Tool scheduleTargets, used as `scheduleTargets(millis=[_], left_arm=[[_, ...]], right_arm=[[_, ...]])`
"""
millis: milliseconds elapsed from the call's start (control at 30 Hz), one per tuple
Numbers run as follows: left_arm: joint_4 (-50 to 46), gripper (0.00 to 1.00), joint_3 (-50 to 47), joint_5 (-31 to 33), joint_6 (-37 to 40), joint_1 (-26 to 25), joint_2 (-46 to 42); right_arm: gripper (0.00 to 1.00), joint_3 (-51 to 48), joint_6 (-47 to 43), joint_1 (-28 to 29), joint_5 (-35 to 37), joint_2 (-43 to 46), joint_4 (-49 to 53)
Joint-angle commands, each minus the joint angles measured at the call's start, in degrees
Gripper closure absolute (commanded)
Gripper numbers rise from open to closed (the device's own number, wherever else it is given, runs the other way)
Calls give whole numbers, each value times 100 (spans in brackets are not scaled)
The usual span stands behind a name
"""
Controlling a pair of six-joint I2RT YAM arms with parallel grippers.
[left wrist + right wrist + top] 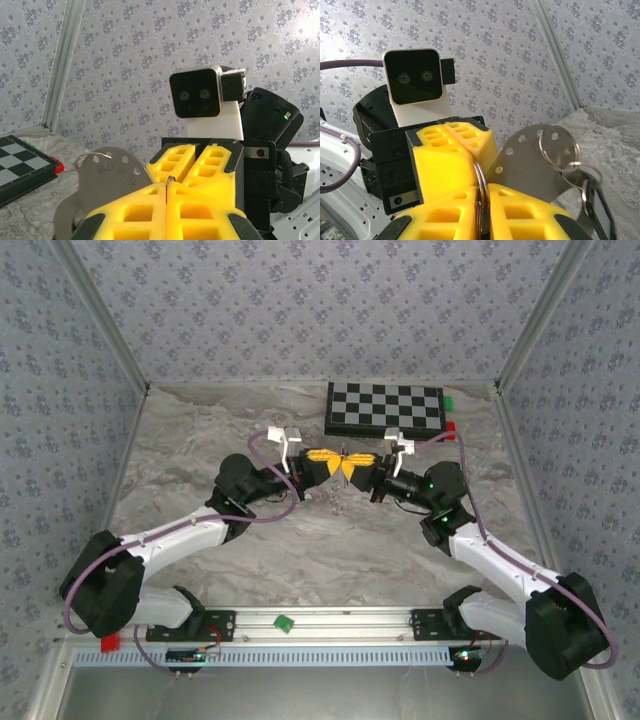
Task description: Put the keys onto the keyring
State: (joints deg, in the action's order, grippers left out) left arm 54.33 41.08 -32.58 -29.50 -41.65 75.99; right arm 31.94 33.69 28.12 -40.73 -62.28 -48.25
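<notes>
Tip to tip over the worktop (190,450): right claw (483,188) clenched on the keyring (480,174), left claw (166,186) clenched directly opposite, holed metal plate (527,165) just alongside.

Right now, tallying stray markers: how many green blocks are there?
2. One green block on the near rail; another at the chessboard's far right corner. Others may be hidden.

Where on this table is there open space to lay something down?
The marble table is bare left of the checkerboard, and in the near middle between both arms, before the rail. It is crowded where the left gripper and right gripper meet.
</notes>
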Motion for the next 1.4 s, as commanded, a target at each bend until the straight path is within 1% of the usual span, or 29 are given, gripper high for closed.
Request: scheduleTargets(millis=[0,33,67,100,300,333,367,433,467,533,700,900,1033,1133,1267,1367], left_arm=[[319,100,161,-188,-64,-28,48],[324,100,159,-188,-64,-28,47],[328,100,158,-188,-65,-29,47],[324,100,162,-188,-65,-34,44],[55,100,151,-120,55,-19,-87],[-107,96,176,-84,75,5,-120],[-306,88,212,-66,101,45,-157],[-566,78,236,-73,111,146,-210],[-622,73,221,-105,102,199,-235],[-693,68,170,-152,110,286,-293],[-1125,67,-12,-173,296,452,-567],[-1915,67,-109,-243,801,494,-975],[-2225,67,-164,-340,1045,493,-1157],[-2294,67,-221,-331,1165,490,-1220],[-2386,67,-289,-302,1287,483,-1218],[-2459,67,-320,-299,1399,481,-1179]], right_arm=[[88,250,6,53,-160,-3,-229],[89,257,1,53,-176,-10,-220],[96,275,-11,53,-185,-12,-183],[100,286,-22,53,-198,-12,-140],[100,342,-297,-32,-240,88,344],[100,388,-409,-64,-277,116,595],[100,486,-542,-107,-349,152,886],[100,647,-826,-169,-470,215,1453],[100,754,-1007,-211,-524,249,1776],[100,1014,-1406,-263,-612,303,2548],[100,1741,-2343,-299,-682,284,4424],[100,2729,-3528,-281,-704,-79,6526],[100,3439,-4081,-98,-388,-419,7713],[100,4056,-4661,135,52,-700,8624],[100,4932,-5461,543,872,-1211,9921],[100,5565,-5812,754,1190,-1664,10761]])
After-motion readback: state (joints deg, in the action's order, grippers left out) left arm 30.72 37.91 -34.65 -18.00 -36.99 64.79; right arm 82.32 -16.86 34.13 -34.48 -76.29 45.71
